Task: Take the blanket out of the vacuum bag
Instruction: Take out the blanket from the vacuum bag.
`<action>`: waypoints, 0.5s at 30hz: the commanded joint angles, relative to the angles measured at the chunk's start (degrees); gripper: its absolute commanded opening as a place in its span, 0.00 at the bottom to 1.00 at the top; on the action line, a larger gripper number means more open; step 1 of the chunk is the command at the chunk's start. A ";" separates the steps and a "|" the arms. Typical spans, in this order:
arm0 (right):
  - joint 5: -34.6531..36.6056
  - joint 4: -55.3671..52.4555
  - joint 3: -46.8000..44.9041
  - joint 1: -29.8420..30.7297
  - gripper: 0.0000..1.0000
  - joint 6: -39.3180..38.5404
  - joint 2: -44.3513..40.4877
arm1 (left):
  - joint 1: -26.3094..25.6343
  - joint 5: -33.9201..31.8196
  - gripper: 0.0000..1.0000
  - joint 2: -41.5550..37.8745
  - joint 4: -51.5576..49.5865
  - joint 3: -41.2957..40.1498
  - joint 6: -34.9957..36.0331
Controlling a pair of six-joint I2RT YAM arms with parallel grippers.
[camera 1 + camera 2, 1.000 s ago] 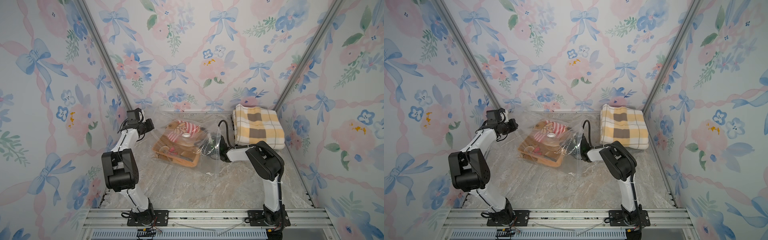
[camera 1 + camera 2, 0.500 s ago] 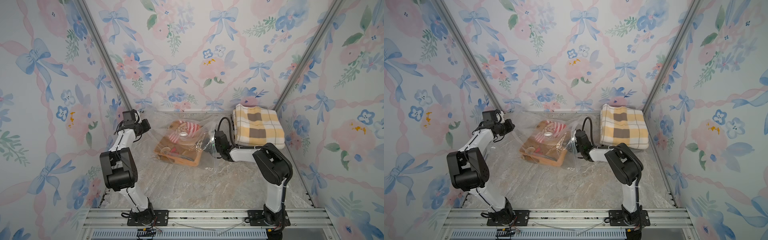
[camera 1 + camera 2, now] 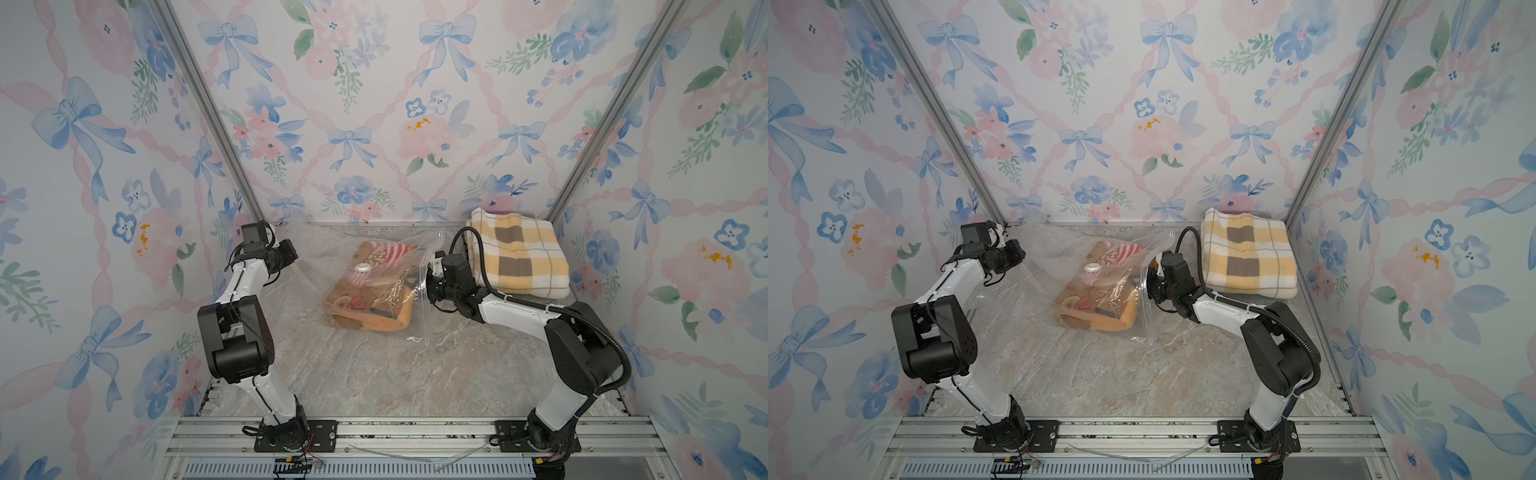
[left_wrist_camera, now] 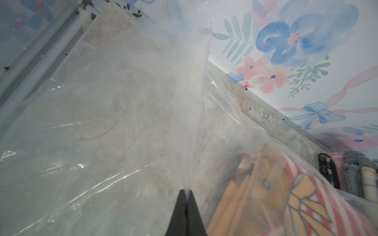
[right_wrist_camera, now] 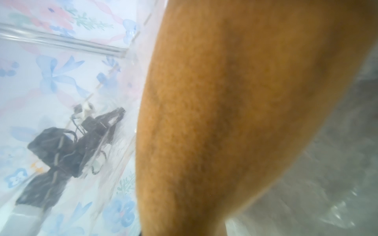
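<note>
My left gripper has its tips pressed together on a fold of the bag, pinching the clear plastic at the end away from the mouth, near the left wall. My right gripper is pushed in at the bag's open mouth, right against the orange blanket. That wrist view is filled with blurred orange pile and no jaw tips show, so I cannot tell whether it has bitten the fabric or only rests on it. The blanket lies folded inside the bag in the middle of the table, under the face with the white cap.

The step, as I judge it, is drawing the blanket out through the mouth. To do it well I want a firm bite on a thick fold, not one loose layer, and no plastic caught with it. Then I pull low and straight to the right while the left anchors the far end, so the bag does not slide along. The checked blanket sits just behind my right arm, so I steer the pull in front of it, toward bare table
</note>
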 commanded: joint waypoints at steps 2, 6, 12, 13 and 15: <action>-1.35 -0.44 -4.54 -2.33 0.00 -2.41 -8.16 | 1.76 -1.33 0.00 -0.94 0.98 -0.61 0.08; -5.57 0.06 -7.86 -3.98 0.00 -6.06 -7.81 | 3.16 -0.91 0.00 -1.03 0.99 -0.66 0.09; -3.40 3.96 -12.41 -4.79 0.04 -8.78 -4.87 | 3.33 -0.35 0.00 -0.76 0.97 -0.66 0.25; -3.62 6.46 -13.48 -5.13 0.10 -8.04 -4.02 | 3.35 -0.35 0.00 -0.74 1.02 -0.66 0.26; -4.26 9.46 -14.68 -5.50 0.35 -7.21 -2.67 | 3.35 -0.19 0.00 -0.73 0.98 -0.58 0.18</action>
